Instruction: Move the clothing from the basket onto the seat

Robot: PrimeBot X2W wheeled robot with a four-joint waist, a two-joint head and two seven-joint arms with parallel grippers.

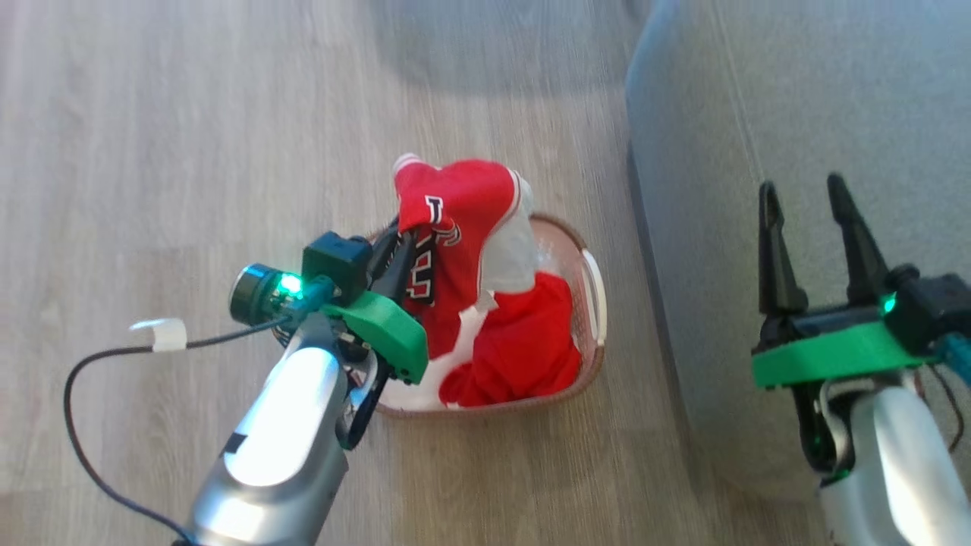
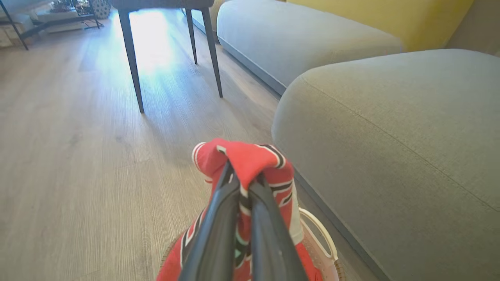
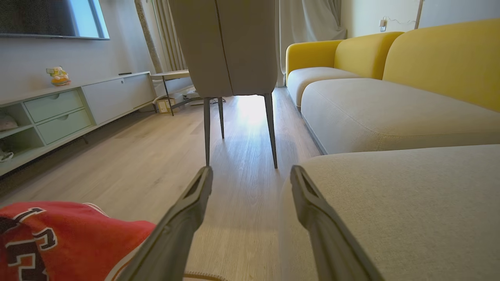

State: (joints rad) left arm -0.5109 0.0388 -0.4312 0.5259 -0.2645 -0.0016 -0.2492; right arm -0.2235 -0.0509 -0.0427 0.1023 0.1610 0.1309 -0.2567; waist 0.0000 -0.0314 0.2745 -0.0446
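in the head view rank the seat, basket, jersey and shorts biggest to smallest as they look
1. grey seat, largest by far
2. basket
3. jersey and shorts: these look close in size. The jersey is held up nearer the camera, so I will not rank the two.

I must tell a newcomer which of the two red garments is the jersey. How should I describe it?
Beside the large grey fabric sofa cushion, an oval white plastic basket with a brown rim stands on the wooden floor. The red jersey hangs over it, pinched by the left gripper. Unlike the plain red shorts inside, it bears black-and-white lettering and white striped trim.
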